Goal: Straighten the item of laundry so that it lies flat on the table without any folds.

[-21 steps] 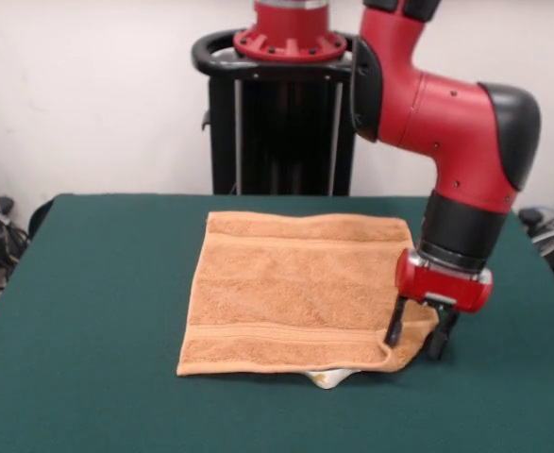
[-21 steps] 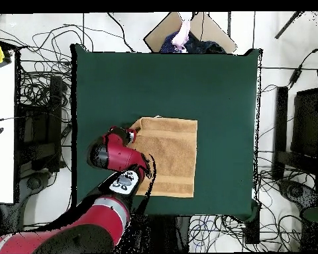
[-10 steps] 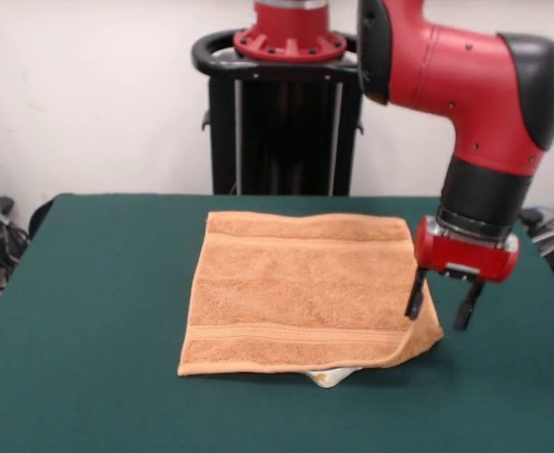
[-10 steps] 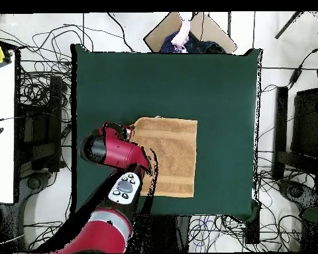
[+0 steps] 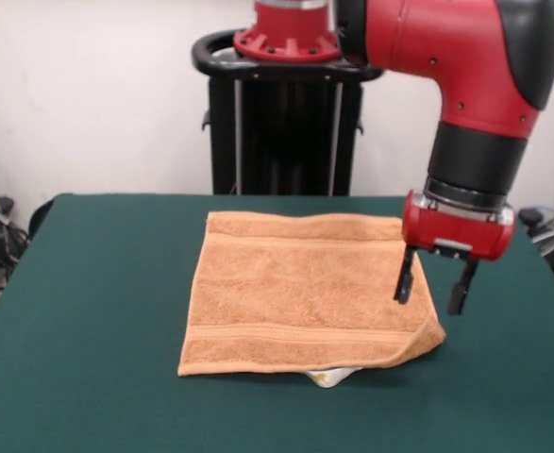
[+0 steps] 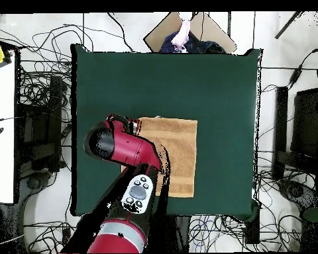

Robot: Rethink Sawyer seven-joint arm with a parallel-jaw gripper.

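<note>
Orange terry towel point(image 5: 305, 293) is lying nearly square and flat on the green table point(image 5: 97, 311), and your gripper point(image 5: 431, 286) is hanging empty and spread just above its edge, but you're leaving one corner humped with a white tag point(image 5: 329, 377) peeking underneath.

An orange-tan terry-cloth towel point(image 5: 300, 293) lies spread on the dark green cloth-topped table point(image 5: 88, 311), a woven band near its far and near edges. Its near right corner humps up slightly — a small white tag point(image 5: 330, 377) pokes from under the near edge. The red-and-black arm's gripper point(image 5: 431, 284) hangs above the towel's right edge, black fingers point(image 5: 404, 276) parted, holding nothing.
</note>
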